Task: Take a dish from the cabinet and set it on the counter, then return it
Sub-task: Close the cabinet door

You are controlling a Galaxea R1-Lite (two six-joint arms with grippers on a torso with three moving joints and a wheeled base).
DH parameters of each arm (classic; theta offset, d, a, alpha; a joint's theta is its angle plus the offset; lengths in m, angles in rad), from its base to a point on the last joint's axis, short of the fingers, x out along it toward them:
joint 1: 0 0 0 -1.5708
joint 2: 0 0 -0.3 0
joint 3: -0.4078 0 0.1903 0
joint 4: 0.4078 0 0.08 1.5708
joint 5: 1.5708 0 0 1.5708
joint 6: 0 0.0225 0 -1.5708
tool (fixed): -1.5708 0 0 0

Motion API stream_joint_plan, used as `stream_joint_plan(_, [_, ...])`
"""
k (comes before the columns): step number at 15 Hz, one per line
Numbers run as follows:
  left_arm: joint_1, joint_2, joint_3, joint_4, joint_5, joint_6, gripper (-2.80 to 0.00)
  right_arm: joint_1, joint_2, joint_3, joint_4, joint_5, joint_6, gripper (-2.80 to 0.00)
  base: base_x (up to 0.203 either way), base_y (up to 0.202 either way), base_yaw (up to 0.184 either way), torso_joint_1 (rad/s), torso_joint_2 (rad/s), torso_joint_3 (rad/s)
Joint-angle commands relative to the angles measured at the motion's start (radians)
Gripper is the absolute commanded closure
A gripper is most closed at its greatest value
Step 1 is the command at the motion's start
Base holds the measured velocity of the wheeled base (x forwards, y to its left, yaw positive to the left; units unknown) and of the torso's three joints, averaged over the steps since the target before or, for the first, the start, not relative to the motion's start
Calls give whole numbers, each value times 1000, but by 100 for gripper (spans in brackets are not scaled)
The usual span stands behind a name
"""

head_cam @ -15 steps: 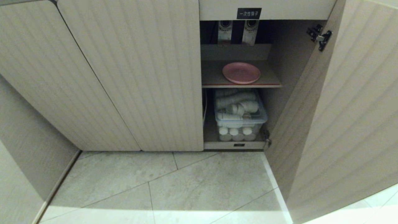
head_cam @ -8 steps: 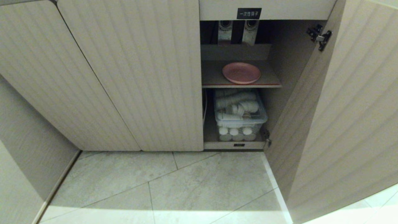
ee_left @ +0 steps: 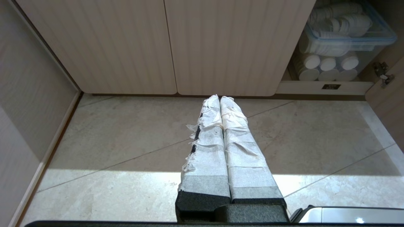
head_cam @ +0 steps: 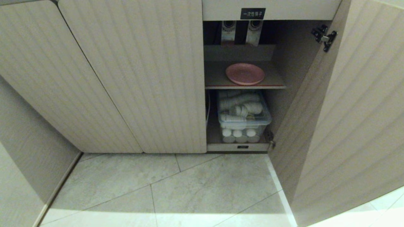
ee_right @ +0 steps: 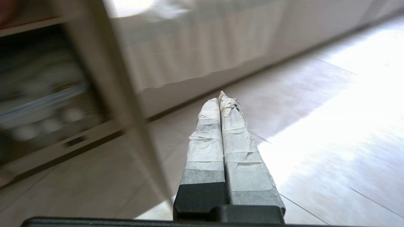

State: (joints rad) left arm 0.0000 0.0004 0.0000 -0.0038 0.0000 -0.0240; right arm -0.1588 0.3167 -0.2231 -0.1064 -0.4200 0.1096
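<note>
The pink dish (head_cam: 245, 73) lies flat on the red-edged inner shelf (head_cam: 246, 86) of the beige cabinet (head_cam: 142, 78), whose right door (head_cam: 347, 119) stands wide open. Neither arm shows in the head view. In the left wrist view my left gripper (ee_left: 219, 98) hangs shut and empty over the floor tiles, pointing at the closed fluted doors. In the right wrist view my right gripper (ee_right: 221, 96) is shut and empty above the floor, just outside the open door's edge (ee_right: 126, 104). The counter is out of view.
A clear plastic bin (head_cam: 243, 112) of stacked white cups fills the cabinet's lower compartment, also seen in the left wrist view as the bin (ee_left: 344, 34). A black label (head_cam: 252, 13) sits above the opening. A side wall (head_cam: 28, 151) closes the left.
</note>
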Motion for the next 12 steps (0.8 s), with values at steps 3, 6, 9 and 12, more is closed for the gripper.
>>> stream_joint_plan(3, [0, 0, 0, -1, 0, -1, 0, -104, 229, -68, -33, -3, -11, 0, 0, 0, 0, 0, 0, 0])
stream_joint_plan(6, [0, 0, 0, -1, 0, -1, 0, -97, 296, -121, -35, -3, -11, 0, 0, 0, 0, 0, 0, 0])
stream_joint_plan(9, [0, 0, 0, -1, 0, -1, 0, -6, 350, -157, -109, -3, -6, 0, 0, 0, 0, 0, 0, 0])
stream_joint_plan(12, [0, 0, 0, -1, 0, -1, 0, 100, 374, -159, -219, -2, -8, 0, 0, 0, 0, 0, 0, 0])
